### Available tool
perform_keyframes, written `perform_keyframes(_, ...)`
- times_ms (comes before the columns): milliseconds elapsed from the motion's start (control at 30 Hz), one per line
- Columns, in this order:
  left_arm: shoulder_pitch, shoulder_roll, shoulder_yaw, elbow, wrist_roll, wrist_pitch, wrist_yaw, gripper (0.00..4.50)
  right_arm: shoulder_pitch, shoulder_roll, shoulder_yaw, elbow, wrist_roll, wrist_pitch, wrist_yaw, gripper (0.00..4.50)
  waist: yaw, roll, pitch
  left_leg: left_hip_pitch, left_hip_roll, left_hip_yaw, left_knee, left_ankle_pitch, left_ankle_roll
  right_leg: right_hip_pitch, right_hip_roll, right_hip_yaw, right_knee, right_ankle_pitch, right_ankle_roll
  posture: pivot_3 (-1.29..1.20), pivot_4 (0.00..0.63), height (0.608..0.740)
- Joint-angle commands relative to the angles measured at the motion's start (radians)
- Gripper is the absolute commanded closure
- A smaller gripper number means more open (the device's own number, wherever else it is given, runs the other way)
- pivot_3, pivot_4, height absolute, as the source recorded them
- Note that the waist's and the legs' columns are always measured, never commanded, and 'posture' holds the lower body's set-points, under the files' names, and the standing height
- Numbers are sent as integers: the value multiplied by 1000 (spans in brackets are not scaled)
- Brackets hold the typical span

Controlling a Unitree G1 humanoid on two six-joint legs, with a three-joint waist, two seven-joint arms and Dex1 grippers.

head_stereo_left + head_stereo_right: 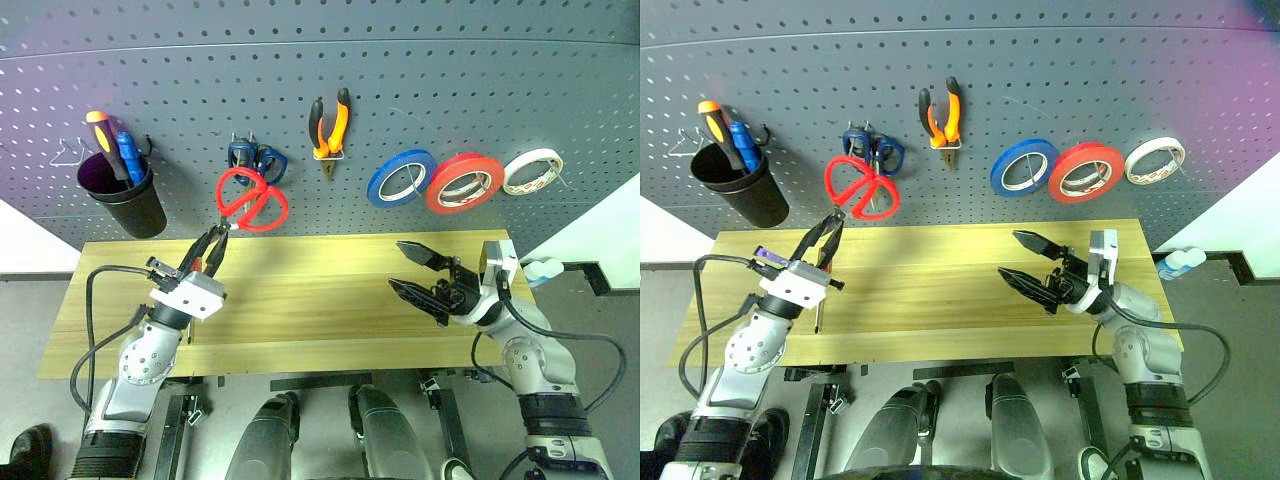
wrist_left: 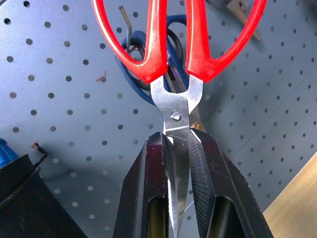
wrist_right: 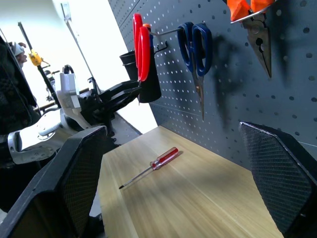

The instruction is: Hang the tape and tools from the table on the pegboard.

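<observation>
Red-handled scissors pinched by the blades in my left end effector, handles up, long axis pointing at the pegboard just beside the blue scissors. Right end effector spread, over the table, well apart.

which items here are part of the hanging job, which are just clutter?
Job:
- red scissors, blades held in the left gripper, raised at the pegboard
- red screwdriver, lying on the table
- pliers, hung
- large red tape, hung

Not the job:
- blue scissors
- blue tape
- pale tape
- black cup with screwdrivers
</observation>
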Motion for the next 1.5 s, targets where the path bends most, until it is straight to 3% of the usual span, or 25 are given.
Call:
perform_keyframes(33,-9,-3,6,-75,-25,46,-14,4230,1,3,-23,-55,36,-2,4,0,0,0,0,0,0,0,0,0,0,0,0,0,0,0,0,-104,213,740)
perform_keyframes(533,-27,-18,1,-106,-85,166,-70,4230,28,7,-18,-169,128,87,-9,0,-2,0,-1,0,0,0,2,0,0,0,0,0,2,0,0,-126,215,740)
perform_keyframes(1167,-155,-46,-25,106,-153,202,-111,4230,19,-10,37,-247,112,115,4,0,-4,-1,-2,0,0,0,4,0,0,0,1,0,4,0,0,-148,222,740)
perform_keyframes(1500,-114,-45,-24,111,-195,186,-148,1008,23,-12,36,-219,91,102,2,0,-5,-1,-2,0,0,0,5,0,0,0,1,0,5,0,0,-145,223,740)
